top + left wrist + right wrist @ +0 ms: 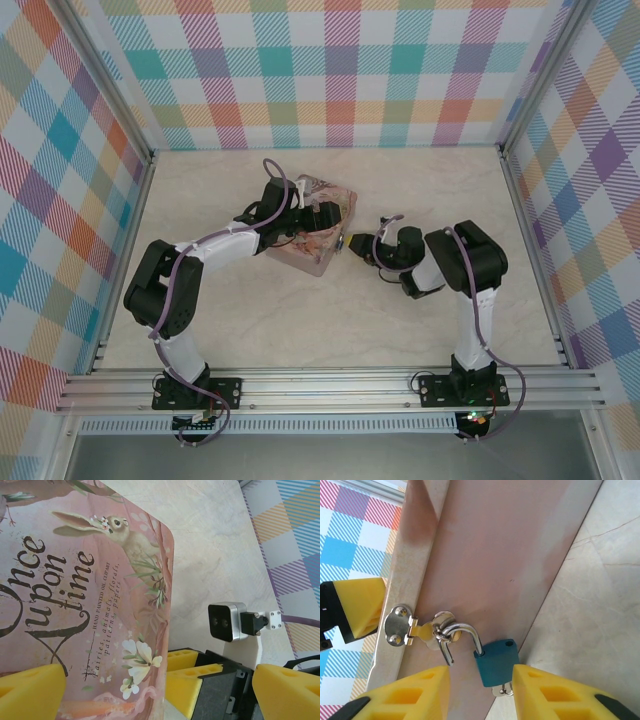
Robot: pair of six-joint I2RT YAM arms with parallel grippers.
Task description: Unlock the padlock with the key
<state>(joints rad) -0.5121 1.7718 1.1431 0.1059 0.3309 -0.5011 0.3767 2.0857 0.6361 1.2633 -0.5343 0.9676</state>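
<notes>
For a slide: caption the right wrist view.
Padlock, shackle end free, hangs on the hasp of the tin, key inserted.

The large pink pictured rectangular tin [312,256] lies at the middle of the pale marbled table [250,320]. On its right side wall a small metal hasp [400,626] carries the tiny blue-bodied padlock [495,662], with the slim silver metal key [504,691] at its end away from the shackle. The left gripper [160,692] straddles the tin's right edge. The right gripper [481,674] sits just right of the tin, with the padlock just ahead of its fingertips.
</notes>
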